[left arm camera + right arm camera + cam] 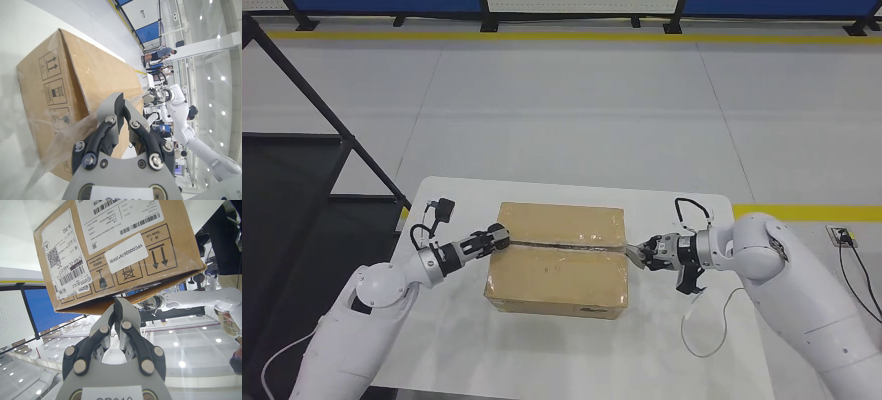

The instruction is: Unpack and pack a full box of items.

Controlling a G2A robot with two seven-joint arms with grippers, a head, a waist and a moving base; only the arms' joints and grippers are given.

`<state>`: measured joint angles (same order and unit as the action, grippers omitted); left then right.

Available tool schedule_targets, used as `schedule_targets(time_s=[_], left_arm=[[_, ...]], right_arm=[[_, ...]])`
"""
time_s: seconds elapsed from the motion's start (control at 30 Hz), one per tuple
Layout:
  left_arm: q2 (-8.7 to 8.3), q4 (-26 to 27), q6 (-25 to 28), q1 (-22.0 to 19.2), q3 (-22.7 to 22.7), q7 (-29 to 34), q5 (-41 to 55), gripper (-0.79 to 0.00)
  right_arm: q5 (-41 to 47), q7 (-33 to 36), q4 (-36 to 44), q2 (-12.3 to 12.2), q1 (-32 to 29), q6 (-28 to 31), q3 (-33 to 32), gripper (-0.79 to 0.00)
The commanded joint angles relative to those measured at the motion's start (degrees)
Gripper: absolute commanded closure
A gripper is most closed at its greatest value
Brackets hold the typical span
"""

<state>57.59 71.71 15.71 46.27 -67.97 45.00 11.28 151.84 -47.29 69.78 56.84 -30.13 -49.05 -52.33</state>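
Sitting in the middle of the white table (682, 340), the brown rectangular cardboard box (560, 268) is closed, its top seam running side to side. The left hand (506, 237) is clenched at the seam's left end, beside loose clear packing tape (56, 136). The right hand (634, 251) is clenched at the right end; whether either pinches tape I cannot tell.

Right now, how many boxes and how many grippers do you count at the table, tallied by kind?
Cardboard box: 1
Grippers: 2, the left gripper and the right gripper, one at each end of the box
Total: 3
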Motion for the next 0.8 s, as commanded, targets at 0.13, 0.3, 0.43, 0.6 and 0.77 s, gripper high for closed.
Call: schedule_targets(time_s=[0.13,0.3,0.43,0.6,0.77], left_arm=[[0.36,-1.62,-1.92,-1.11,0.74,-0.09,-0.45,0.000],[0.65,-2.36,-2.00,-1.58,1.21,0.05,-0.47,0.000],[0.75,-2.44,-1.65,-1.54,1.16,0.16,-0.37,0.000],[0.73,-1.92,-1.51,-1.14,0.75,0.64,-0.38,0.000],[0.79,-1.55,-1.46,-0.93,0.64,0.75,-0.66,0.000]], right_arm=[[-0.52,0.02,0.16,-0.05,-0.08,-0.47,0.08,0.000],[-1.37,0.26,0.71,-0.09,-0.21,-0.60,0.11,-0.289],[-2.32,1.28,1.44,-0.42,-0.80,-0.90,-0.83,-0.459],[-3.01,2.56,3.02,-1.33,-2.67,-1.40,-3.27,-0.508],[-3.48,3.16,4.74,-2.11,-4.51,-0.96,-5.29,-0.566]])
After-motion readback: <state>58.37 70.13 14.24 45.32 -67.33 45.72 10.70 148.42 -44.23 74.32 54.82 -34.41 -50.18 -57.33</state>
